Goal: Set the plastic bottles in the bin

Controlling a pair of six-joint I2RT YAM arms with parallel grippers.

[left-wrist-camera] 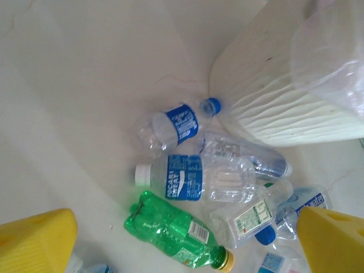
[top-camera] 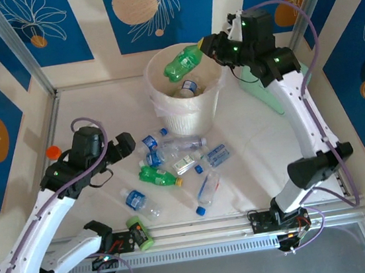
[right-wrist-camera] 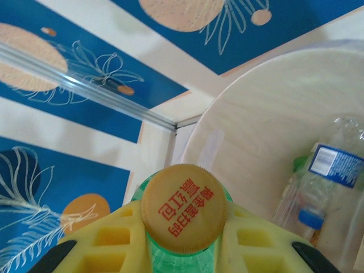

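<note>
Right gripper clamps green bottle by its neck over bin, counter's far edge; left gripper open. Likely light, crushable, slick, so a neck hold suits.

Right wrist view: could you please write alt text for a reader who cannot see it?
The right pincer, with yellow pads, is shut on a green plastic bottle whose yellow cap bears red characters, over the open round pale cream bin. Inside the bin lie clear plastic bottles with blue labels; blue wall panels with orange circles stand behind.
</note>
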